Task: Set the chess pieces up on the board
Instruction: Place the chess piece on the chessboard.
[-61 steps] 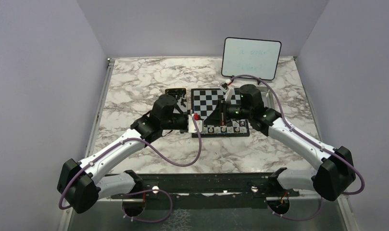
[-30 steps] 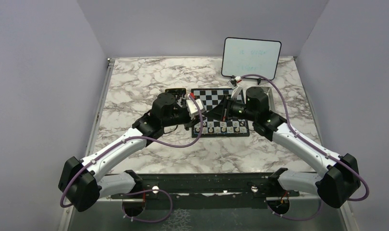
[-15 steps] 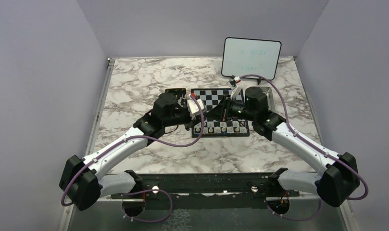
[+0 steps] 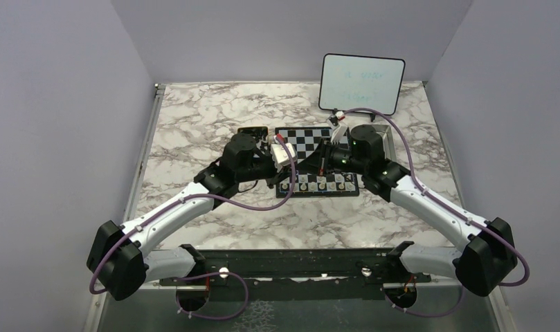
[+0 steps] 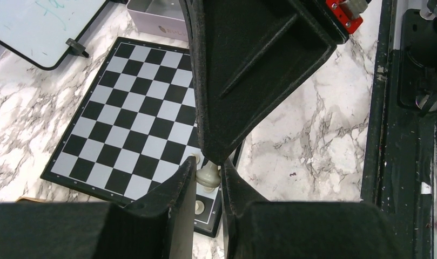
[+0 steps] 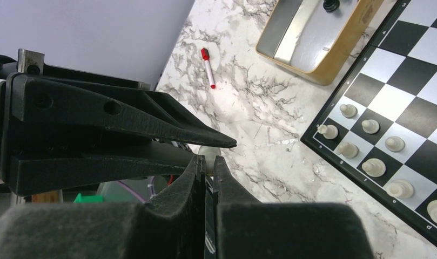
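The cream piece point(image 5: 208, 176) is hanging above the near edge of the board point(image 5: 130, 129), sitting between the fingers of the left gripper point(image 5: 206, 171), which is clamping it narrowly at the body. The right gripper point(image 6: 206, 161) is meeting it from the opposite side, its jaws drawn together to a slit, with the piece's top showing right at their tips; whether they are pinching it cannot be told. In the left wrist view, the right gripper's black wedge is covering part of the board's edge.

Eight more chess pieces point(image 6: 371, 126) are standing at the board's near corner, three in one row and five in the row closer to the edge. A gold tray point(image 6: 335, 59) is lying just beside the board with several black pieces point(image 6: 331, 5) showing in it. A red marker point(image 6: 208, 68) is lying on the marble table point(image 4: 201, 124), apart from the tray. A grey tray point(image 5: 154, 19) is sitting at the board's other side, its small print unreadable. One whiteboard point(image 4: 362, 83) is standing behind it, carrying faint green writing that is too pale to read.
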{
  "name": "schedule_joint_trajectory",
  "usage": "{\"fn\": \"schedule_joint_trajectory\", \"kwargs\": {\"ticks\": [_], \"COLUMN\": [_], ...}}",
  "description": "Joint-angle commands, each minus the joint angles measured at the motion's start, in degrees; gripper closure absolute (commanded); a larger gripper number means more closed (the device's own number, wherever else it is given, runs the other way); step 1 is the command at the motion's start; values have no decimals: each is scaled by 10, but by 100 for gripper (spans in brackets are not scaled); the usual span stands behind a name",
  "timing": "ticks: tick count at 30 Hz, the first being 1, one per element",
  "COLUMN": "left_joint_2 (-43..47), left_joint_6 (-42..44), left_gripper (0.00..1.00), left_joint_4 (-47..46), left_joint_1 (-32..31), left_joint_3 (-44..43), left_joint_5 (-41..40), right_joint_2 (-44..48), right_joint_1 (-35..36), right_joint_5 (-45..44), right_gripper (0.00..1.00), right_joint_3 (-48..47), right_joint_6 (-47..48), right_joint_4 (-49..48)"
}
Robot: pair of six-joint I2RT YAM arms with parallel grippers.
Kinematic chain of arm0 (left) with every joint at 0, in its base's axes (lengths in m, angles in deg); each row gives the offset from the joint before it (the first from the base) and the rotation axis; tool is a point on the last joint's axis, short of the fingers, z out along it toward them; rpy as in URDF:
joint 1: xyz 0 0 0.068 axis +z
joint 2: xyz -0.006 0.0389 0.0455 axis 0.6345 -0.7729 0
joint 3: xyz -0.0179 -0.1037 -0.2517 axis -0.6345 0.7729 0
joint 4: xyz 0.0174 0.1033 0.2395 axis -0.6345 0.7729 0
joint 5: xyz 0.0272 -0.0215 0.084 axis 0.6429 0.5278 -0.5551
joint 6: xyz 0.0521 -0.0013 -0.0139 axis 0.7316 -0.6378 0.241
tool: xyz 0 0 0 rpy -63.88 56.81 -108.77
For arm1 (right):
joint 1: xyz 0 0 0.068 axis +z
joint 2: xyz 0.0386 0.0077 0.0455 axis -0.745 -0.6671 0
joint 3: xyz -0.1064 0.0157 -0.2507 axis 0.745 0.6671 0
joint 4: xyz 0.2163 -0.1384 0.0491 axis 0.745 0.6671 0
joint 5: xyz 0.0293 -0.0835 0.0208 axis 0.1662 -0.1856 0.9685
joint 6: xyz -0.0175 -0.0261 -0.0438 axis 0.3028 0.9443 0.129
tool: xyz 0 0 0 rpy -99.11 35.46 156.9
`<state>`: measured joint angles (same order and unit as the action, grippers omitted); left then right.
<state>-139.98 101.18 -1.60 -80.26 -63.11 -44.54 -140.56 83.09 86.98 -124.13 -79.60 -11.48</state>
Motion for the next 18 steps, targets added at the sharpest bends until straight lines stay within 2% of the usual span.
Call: {"fn": "schedule_joint_trajectory", "kwargs": {"ticks": [1, 4, 6, 13, 15, 18], "left_joint_2": [-5, -3, -1, 8, 12, 18], "left_joint_6": [2, 7, 12, 36, 41, 47], "left_gripper": [79, 56, 45, 28, 3, 1], "left_joint_4": [-11, -14, -9, 21, 28, 40], "left_joint_1": [-2, -2, -2, -2, -2, -2], "left_joint_3": [-11, -4, -1, 0, 0, 1], "left_joint_5": [-2, -1, -1, -4, -4, -5], "right_joint_2": [21, 20, 18, 7, -2, -18], "right_joint_1": [4, 4, 4, 4, 3, 3], "right_joint_5": [-43, -87, -129, -237, -261, -293], "right_gripper": [95, 95, 95, 95, 95, 95], "right_joint_3": [-13, -35, -55, -103, -117, -133], "right_joint_6": [22, 49, 74, 145, 161, 179], "right_joint_4": [39, 83, 124, 223, 250, 279]}}
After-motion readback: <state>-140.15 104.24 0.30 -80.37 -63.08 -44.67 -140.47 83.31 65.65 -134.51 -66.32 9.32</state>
